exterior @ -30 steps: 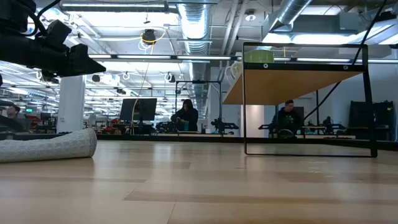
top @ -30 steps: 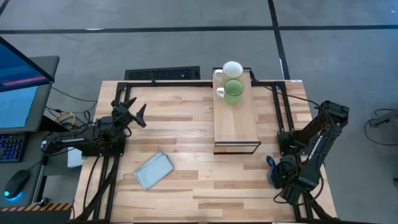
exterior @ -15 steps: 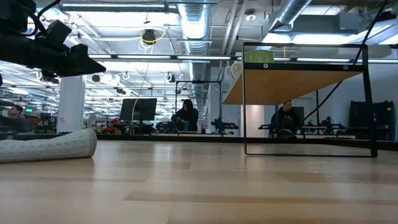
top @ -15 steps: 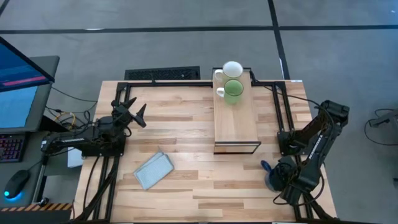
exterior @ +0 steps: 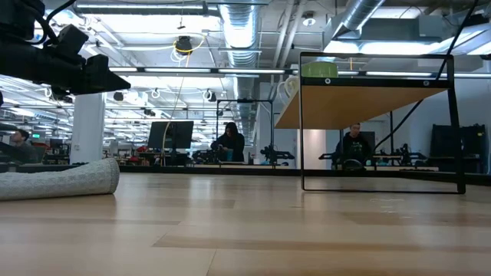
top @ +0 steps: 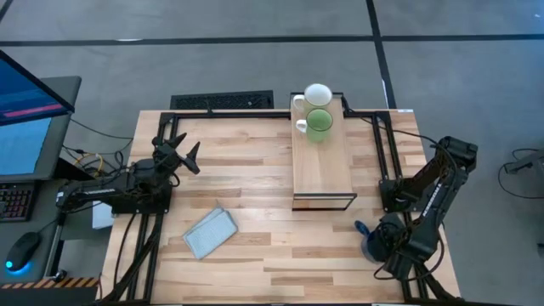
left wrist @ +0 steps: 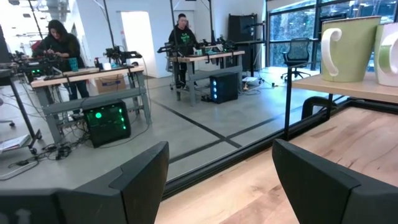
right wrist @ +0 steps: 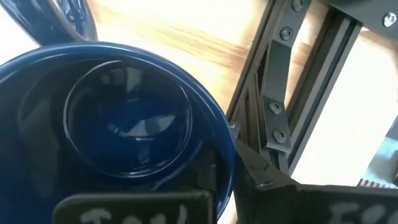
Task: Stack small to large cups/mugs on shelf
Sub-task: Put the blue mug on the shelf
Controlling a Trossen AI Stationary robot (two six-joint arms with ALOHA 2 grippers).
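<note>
The white mug (top: 317, 93) and the light green mug (top: 320, 125) stand side by side on the far end of the light-wood shelf (top: 323, 170). The green mug (left wrist: 348, 40) also shows in the left wrist view. The dark blue mug (top: 371, 243) stands upright near the table's right near corner, its handle (top: 360, 228) toward the left. My right gripper (top: 380, 248) is shut on it. My left gripper (top: 189, 156) hovers open over the table's left side, with nothing between its fingers. My right gripper holds the dark blue mug by its wall at the rim (right wrist: 225, 163), on the side away from the handle (right wrist: 73, 17). One finger (right wrist: 140, 208) is inside the mug and one (right wrist: 280, 199) outside. The fingers come from above, pointing down. The mug is upright.
A folded grey-blue cloth (top: 210, 232) lies on the table near the front left. Black frame bars (top: 384, 144) run beside the shelf and along the table's sides. Bare wood lies between the cloth and the blue mug. People stand at work tables in the room beyond.
The dark blue mug has shifted a little under my right gripper. Its handle has swung slightly toward the table's left and near edge.
</note>
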